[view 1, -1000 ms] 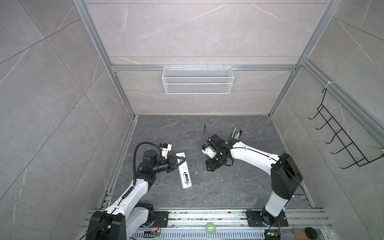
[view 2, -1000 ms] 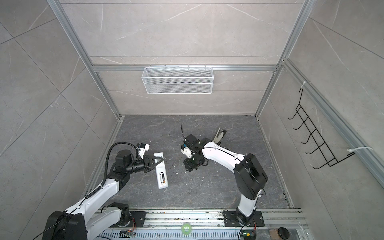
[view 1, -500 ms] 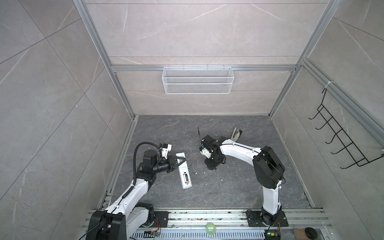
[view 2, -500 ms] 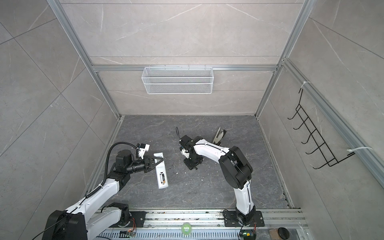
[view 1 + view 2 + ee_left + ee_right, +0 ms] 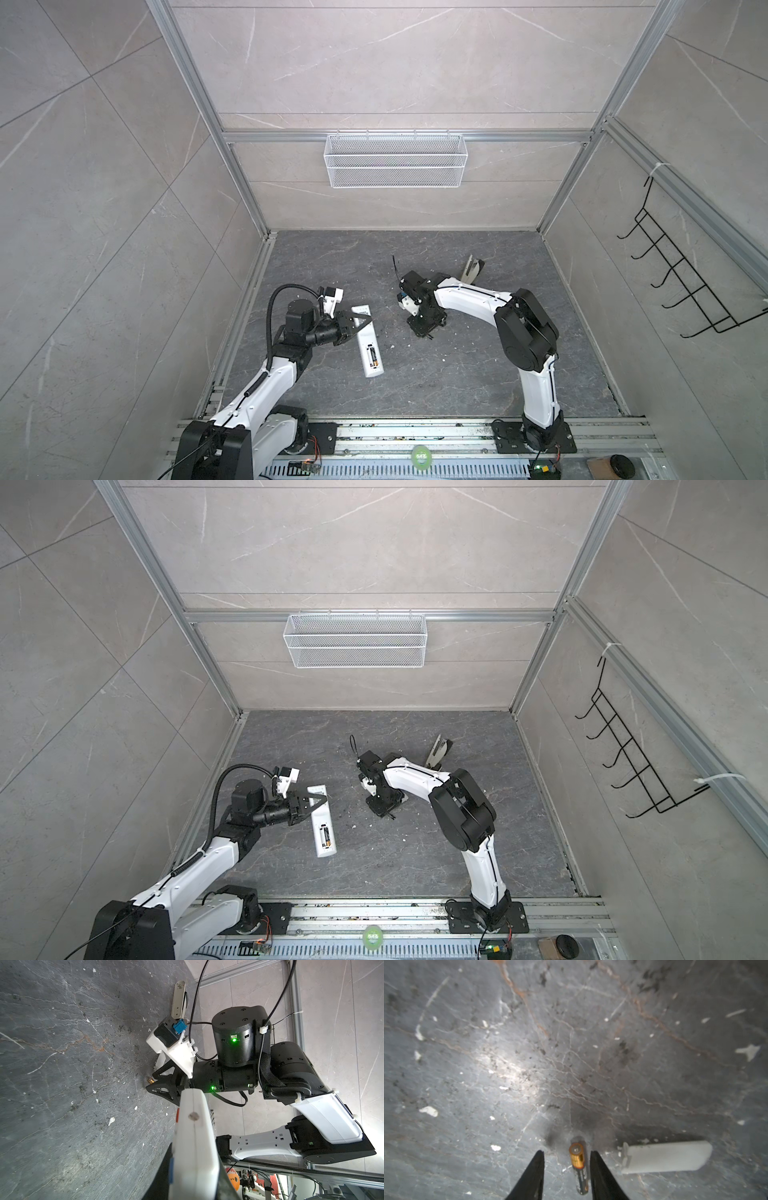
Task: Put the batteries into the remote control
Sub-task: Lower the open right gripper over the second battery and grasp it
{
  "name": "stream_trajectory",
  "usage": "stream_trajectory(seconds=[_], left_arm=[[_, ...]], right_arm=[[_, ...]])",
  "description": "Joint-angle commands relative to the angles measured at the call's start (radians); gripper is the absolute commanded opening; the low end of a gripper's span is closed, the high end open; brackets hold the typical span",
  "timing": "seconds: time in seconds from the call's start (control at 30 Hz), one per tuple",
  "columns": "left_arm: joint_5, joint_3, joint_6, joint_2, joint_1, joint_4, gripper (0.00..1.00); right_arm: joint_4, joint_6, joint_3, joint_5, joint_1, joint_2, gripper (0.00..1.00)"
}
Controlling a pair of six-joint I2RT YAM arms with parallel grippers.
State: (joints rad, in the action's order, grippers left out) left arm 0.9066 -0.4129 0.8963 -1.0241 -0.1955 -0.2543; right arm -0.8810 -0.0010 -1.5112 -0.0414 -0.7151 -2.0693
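My right gripper (image 5: 566, 1151) spread, straddling loose battery (image 5: 578, 1164). I judge it light, rigid, slick, prone to roll, so pinch mid-barrel. At left, my left gripper (image 5: 365, 330) pinches remote control (image 5: 365, 345).

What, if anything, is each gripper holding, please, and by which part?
Left gripper clamps the remote control opposite its battery bay; right gripper holds nothing.

Both top views let me look steeply down from high overhead, sharing the whole floor (image 5: 457, 374). My left wrist view faces the right arm (image 5: 239, 1043); my right wrist view skims the floor closely.
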Motion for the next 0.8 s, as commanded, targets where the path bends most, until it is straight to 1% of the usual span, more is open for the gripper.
stream_trajectory(seconds=[0.0, 0.53, 0.77], left_arm=[[0.015, -0.031, -0.015, 0.001, 0.005, -0.037, 0.00], [0.015, -0.032, -0.010, -0.005, 0.005, -0.046, 0.00], [0.004, -0.038, -0.025, 0.003, 0.005, -0.024, 0.00]], right_arm=[[-0.002, -0.005, -0.020, 0.014, 0.006, -0.029, 0.36], [-0.004, -0.012, 0.006, 0.020, 0.011, -0.026, 0.22], [0.006, 0.001, 0.023, 0.016, 0.011, -0.001, 0.11]])
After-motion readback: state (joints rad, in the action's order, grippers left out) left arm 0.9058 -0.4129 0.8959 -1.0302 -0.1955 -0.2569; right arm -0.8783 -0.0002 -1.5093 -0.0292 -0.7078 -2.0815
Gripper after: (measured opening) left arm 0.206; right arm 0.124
